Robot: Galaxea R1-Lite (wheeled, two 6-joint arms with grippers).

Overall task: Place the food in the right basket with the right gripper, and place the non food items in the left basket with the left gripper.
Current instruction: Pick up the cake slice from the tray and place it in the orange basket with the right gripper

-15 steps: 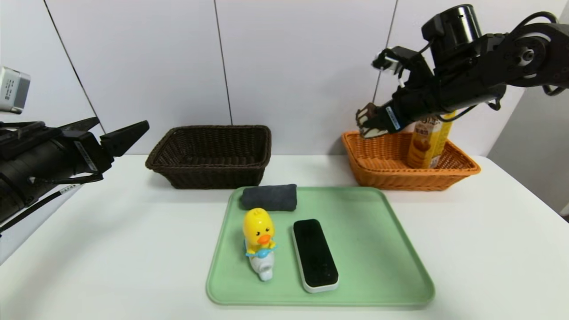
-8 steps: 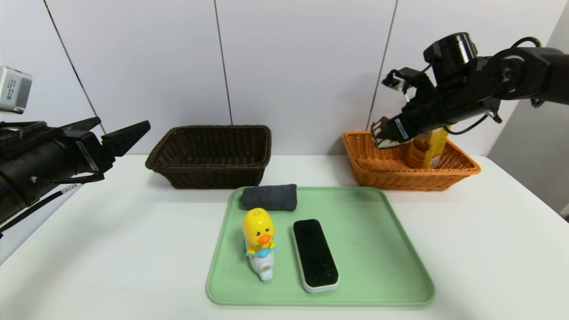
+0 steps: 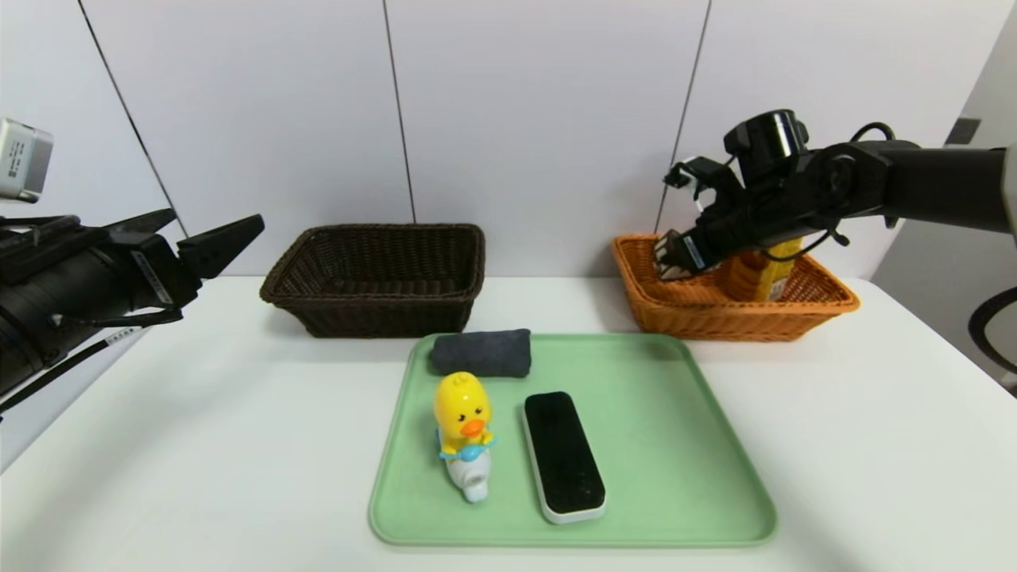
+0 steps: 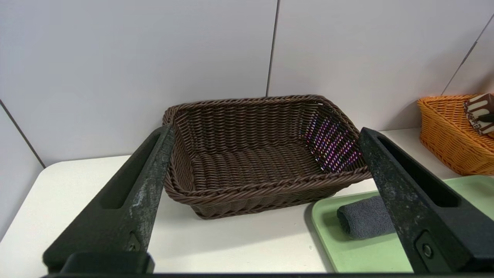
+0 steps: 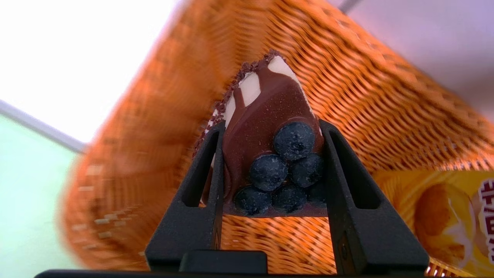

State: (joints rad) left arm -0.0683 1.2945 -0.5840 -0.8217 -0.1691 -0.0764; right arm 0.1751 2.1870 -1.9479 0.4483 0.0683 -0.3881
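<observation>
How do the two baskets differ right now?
The right basket is orange-tan; the left basket is dark brown. The right basket already holds the snack box, and the right tool, shut on the cake wedge, is inside it; the left basket is empty. Both are rectangular wicker, standing behind the green tray.

1. The right gripper (image 5: 270,170) is clamped on the chocolate cake wedge (image 5: 266,127), one finger (image 5: 200,200) against each side.
2. Blueberries (image 5: 285,170) are clustered on the wedge's wide end; its tip points away from the gripper.
3. The wedge is held inside the orange wicker basket (image 5: 366,100).
4. The yellow snack box (image 5: 444,208) stands inside the basket, beside the gripper.
5. A green tray (image 5: 27,193) lies outside the basket's wall.
</observation>
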